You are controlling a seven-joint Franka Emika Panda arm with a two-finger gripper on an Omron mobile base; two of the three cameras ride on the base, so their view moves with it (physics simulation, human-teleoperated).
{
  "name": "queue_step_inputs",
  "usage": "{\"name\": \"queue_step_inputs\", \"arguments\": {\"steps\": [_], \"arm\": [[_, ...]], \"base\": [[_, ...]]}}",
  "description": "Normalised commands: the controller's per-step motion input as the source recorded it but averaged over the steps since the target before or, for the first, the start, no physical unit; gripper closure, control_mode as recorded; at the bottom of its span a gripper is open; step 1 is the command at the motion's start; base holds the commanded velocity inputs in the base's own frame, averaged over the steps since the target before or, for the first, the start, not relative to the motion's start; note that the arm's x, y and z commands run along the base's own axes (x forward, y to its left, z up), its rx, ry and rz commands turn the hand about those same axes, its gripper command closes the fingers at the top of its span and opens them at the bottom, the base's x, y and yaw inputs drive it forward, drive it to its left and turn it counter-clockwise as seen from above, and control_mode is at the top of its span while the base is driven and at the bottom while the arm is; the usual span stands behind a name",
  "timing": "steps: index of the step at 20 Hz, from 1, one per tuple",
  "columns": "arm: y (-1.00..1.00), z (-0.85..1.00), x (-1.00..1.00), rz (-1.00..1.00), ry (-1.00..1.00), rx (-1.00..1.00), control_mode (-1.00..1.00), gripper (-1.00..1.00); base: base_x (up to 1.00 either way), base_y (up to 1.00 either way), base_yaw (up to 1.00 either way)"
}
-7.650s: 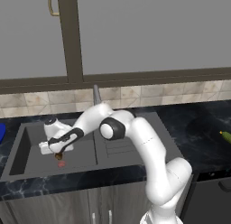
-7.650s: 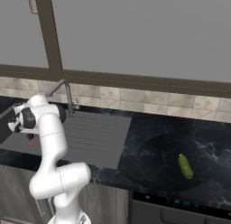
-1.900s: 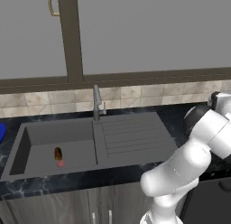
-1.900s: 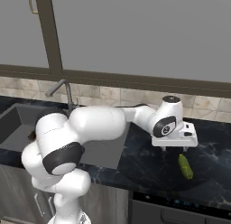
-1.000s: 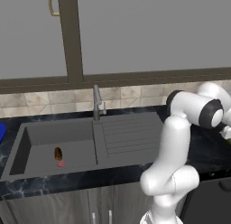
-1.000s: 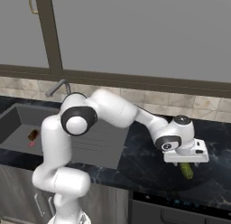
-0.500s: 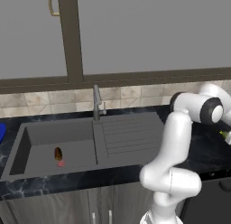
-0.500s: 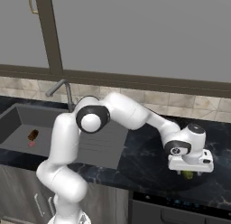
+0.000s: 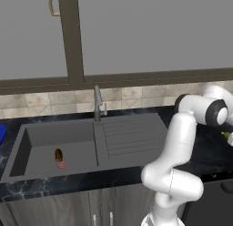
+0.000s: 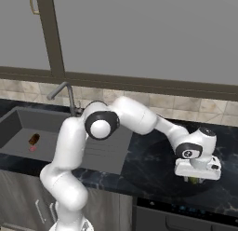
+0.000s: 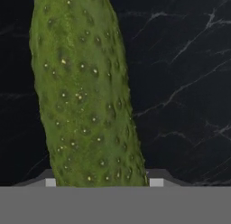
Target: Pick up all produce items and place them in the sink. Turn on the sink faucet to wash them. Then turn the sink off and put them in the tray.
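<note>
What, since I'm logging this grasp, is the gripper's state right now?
Gripper: jaws either side of the slim, bumpy green cucumber lying on the black marble counter; cannot tell whether it is clamped.

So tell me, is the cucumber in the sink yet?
No, the cucumber lies on the black counter under the gripper, far from the sink.

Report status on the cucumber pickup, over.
Claw down over the cucumber on the black counter, tips flanking it; grip unconfirmed. Brown produce item already in the sink. Nothing in the way.
</note>
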Motion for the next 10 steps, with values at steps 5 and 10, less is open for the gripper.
{"name": "queue_step_inputs", "arguments": {"steps": [5,10], "arm": [[0.38,0.36,-0.19,0.0,-0.06,0.0,-1.0,1.0],[0.81,0.68,-0.31,0.0,-0.09,0.0,-1.0,1.0]], "base": [[0.0,0.0,0.0],[0.0,0.0,0.0]]}}
